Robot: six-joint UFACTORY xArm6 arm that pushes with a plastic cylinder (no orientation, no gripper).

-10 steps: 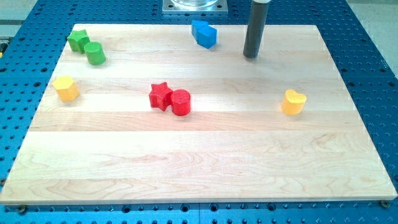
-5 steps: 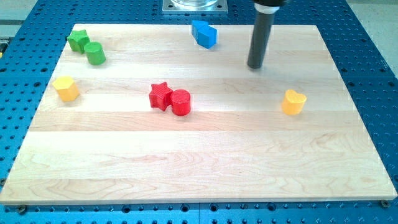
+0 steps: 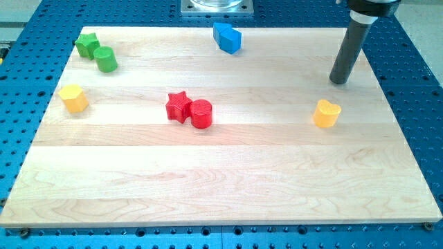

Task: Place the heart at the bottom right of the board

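The surface (image 3: pixel 228 180) is pale striped wood on a blue perforated base (image 3: pixel 415 104). The heart (image 3: pixel 326 113) and a block (image 3: pixel 73 98) are yellow; star (image 3: pixel 178 106) and cylinder (image 3: pixel 201 114) red; two blocks (image 3: pixel 97 52) green; two blocks (image 3: pixel 227 37) blue.

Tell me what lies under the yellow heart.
The yellow heart rests flat on the wooden board; only bare wood shows around its base, and the patch beneath it is covered. My tip stands apart, toward the view's top.
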